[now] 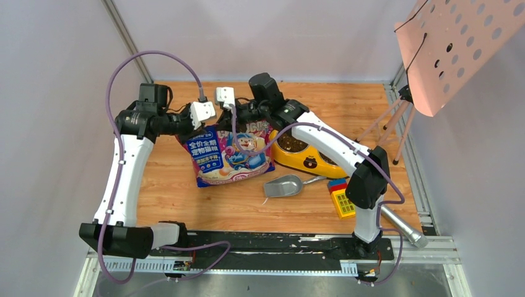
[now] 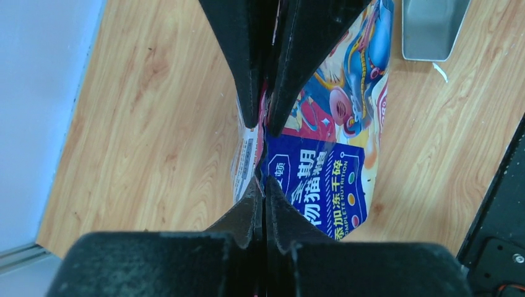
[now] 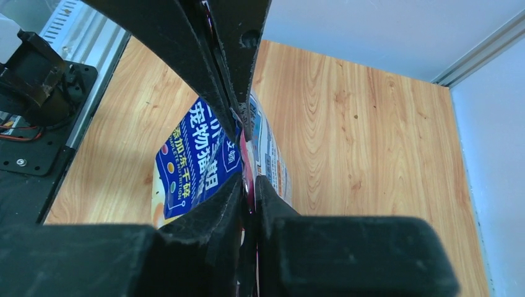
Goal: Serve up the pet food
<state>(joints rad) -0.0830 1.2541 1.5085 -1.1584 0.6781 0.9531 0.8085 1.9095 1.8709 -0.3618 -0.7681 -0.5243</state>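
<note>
The blue-and-magenta cat food bag (image 1: 230, 154) stands on the wooden table, left of the yellow feeder (image 1: 309, 163). Some pet food shows in the feeder's bowls. My left gripper (image 1: 204, 125) and right gripper (image 1: 239, 120) meet at the bag's top edge from opposite sides. In the left wrist view the left gripper (image 2: 264, 185) is shut on the bag (image 2: 322, 185), and the right gripper's fingers (image 2: 247, 62) pinch the same edge farther along. In the right wrist view the right gripper (image 3: 247, 179) is shut on the bag (image 3: 198, 161), with the left gripper's fingers (image 3: 198, 49) beyond.
A grey metal scoop (image 1: 283, 185) lies on the table in front of the feeder, right of the bag. Coloured toy blocks (image 1: 342, 198) sit near the right arm's base. A pink perforated panel (image 1: 458, 43) on a tripod overhangs the back right corner.
</note>
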